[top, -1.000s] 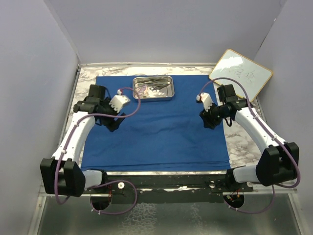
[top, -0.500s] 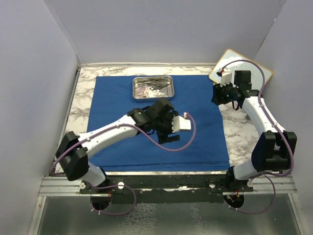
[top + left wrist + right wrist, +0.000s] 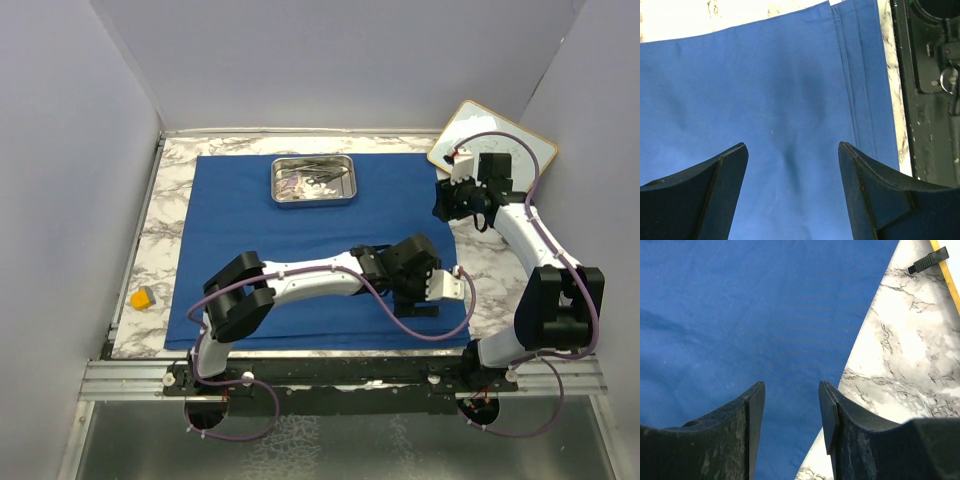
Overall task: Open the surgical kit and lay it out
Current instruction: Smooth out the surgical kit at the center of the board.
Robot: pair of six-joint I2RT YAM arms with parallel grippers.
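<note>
The surgical kit's royal-blue cloth (image 3: 300,250) lies spread flat on the marble table. Its steel tray (image 3: 314,203) stands on the cloth's far middle, holding small steel instruments and white bits (image 3: 310,180). My left gripper (image 3: 418,303) reaches across to the cloth's near right part. In the left wrist view it (image 3: 792,147) stands open just above the cloth (image 3: 765,75), near the stitched hem, nothing between the fingers. My right gripper (image 3: 447,207) hovers at the cloth's right edge. In the right wrist view it (image 3: 791,385) is open and empty over the cloth (image 3: 740,300) where cloth meets marble.
A wood-framed whiteboard (image 3: 492,148) leans at the back right corner, with a black clip (image 3: 928,260) by its frame. A small yellow-orange block (image 3: 142,297) sits on the marble left of the cloth. The black base rail (image 3: 930,90) runs along the near edge.
My left arm has swung from the cloth's left side across to its near right part. The right arm has drawn back toward the whiteboard. The yellow-orange block has come into view.
</note>
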